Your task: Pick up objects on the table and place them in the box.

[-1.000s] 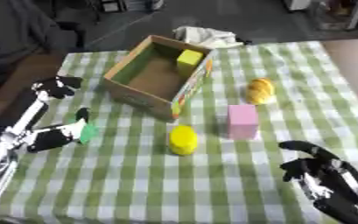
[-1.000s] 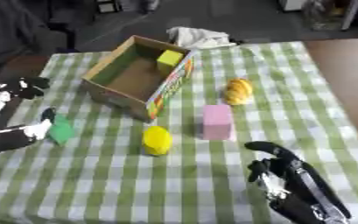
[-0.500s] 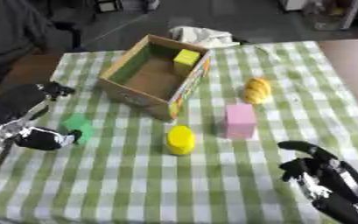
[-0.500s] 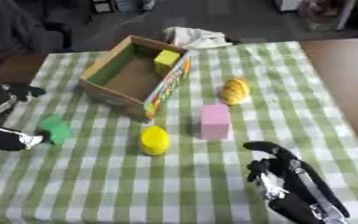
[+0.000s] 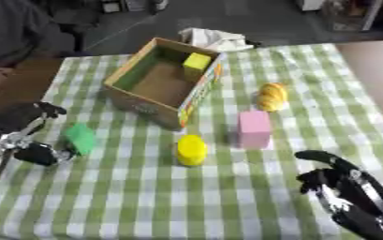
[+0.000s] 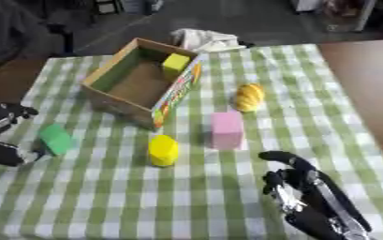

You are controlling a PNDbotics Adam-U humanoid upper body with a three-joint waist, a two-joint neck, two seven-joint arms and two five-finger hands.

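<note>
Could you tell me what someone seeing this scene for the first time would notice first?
Probably the open cardboard box at the far centre of the green checked table, with a yellow block inside. Before it lie a pink block, a yellow cylinder and, at the left edge, a green block beside the left hand.

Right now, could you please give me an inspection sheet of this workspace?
Surface: table under a green and white checked cloth.
Job's things: open cardboard box with a yellow block inside; green block, yellow cylinder, pink block and a yellow-orange lumpy item lie on the cloth.
Clutter: crumpled white cloth behind the box.
Hands: left hand at the left edge beside the green block, whether gripping it unclear; right hand open at lower right, holding nothing.
Cables: nothing seen.
Surroundings: dark floor beyond the table.
</note>
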